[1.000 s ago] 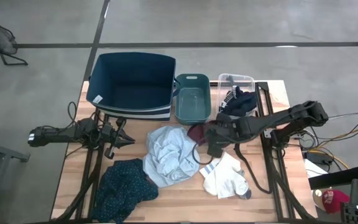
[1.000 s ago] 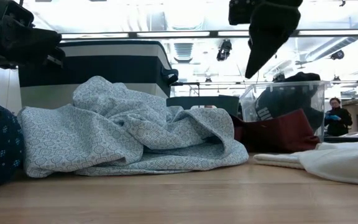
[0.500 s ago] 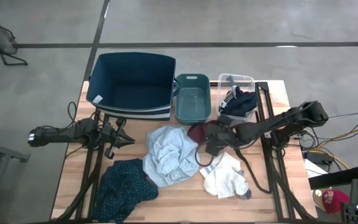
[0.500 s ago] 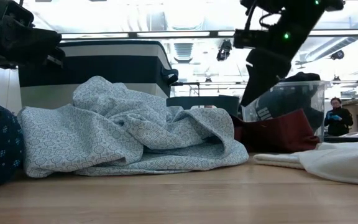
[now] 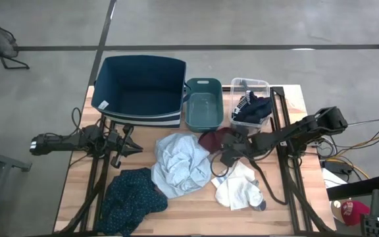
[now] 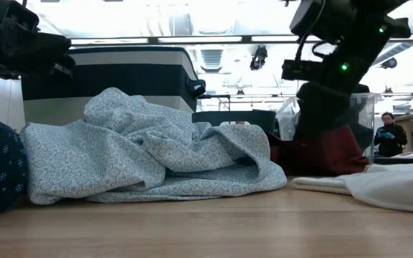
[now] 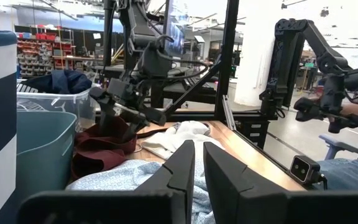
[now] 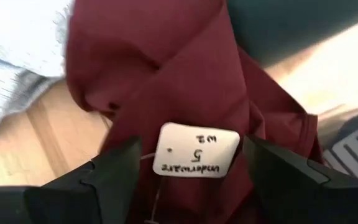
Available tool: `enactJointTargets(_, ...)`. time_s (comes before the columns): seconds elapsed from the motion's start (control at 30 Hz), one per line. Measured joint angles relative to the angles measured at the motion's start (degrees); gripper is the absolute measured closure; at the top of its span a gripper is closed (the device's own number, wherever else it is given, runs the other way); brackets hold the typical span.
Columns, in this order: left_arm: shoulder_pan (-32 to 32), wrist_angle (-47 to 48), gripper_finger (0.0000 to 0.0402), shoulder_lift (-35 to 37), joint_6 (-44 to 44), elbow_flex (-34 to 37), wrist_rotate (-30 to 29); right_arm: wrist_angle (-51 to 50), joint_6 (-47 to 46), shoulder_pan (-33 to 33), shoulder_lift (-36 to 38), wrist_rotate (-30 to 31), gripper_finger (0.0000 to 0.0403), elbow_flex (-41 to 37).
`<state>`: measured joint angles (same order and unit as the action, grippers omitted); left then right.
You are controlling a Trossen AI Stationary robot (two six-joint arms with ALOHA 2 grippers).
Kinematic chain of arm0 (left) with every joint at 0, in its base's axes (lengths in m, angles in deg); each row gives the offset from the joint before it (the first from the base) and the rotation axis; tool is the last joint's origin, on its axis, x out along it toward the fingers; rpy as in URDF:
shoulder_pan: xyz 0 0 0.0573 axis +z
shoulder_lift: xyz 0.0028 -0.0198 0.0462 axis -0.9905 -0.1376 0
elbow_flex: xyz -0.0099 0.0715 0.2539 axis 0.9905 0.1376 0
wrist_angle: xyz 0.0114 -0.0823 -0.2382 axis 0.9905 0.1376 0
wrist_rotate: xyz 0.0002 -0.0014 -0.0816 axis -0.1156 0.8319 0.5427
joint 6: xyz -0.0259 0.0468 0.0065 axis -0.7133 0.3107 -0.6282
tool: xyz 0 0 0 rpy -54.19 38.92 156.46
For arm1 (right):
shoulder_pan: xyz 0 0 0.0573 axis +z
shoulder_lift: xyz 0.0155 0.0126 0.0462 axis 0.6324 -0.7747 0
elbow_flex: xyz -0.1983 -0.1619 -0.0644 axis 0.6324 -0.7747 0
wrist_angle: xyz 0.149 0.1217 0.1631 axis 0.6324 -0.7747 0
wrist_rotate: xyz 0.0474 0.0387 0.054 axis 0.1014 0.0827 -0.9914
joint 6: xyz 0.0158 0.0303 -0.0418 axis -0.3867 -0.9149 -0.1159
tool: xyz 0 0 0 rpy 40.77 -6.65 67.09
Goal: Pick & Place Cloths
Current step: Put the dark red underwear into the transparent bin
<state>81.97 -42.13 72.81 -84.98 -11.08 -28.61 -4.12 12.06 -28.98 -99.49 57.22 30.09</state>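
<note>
The right hand (image 5: 224, 155) hangs at centre right of the high view, over the maroon cloth (image 5: 210, 139), its fingers (image 8: 114, 171) spread wide to either side of the fabric and a white tag (image 8: 196, 149) without clamping it. The left hand (image 5: 129, 145) waits at the left edge of the bench (image 5: 189, 214), fingers nearly together, holding nothing. The pale blue-grey cloth (image 5: 179, 163) lies in a heap at the centre, the dark teal cloth (image 5: 130, 193) at lower left, the white cloth (image 5: 239, 187) at lower right. A navy cloth (image 5: 254, 108) sits in the clear bin (image 5: 249, 84) at upper right, beside the teal bin (image 5: 202, 104) and the big blue bin (image 5: 140, 85).
</note>
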Motion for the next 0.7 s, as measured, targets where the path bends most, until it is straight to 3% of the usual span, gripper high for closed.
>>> enactJointTargets(0.27, 0.0, 0.0, 0.0361, -0.01, -0.01, 0.01, 0.0, 2.17, -3.22, 0.0, 0.0, -5.18, 0.0187, -2.12)
enactJointTargets(0.4, 0.0, 0.0, 0.0362, 0.0, -0.01, 0.02, 0.0, 4.3, -3.45, 0.02, 0.0, -10.28, 0.0252, -2.92)
enactJointTargets(0.57, 0.0, 0.0, 0.0361, -0.01, 0.0, -0.01, 0.0, 6.06, -3.3, 1.41, 0.0, -15.59, 0.0364, -2.44)
enactJointTargets(0.7, 0.0, 0.0, 0.0362, 0.0, 0.01, 0.02, -0.01, 6.35, -2.89, 3.41, 0.0, -16.77, 0.0391, -1.03)
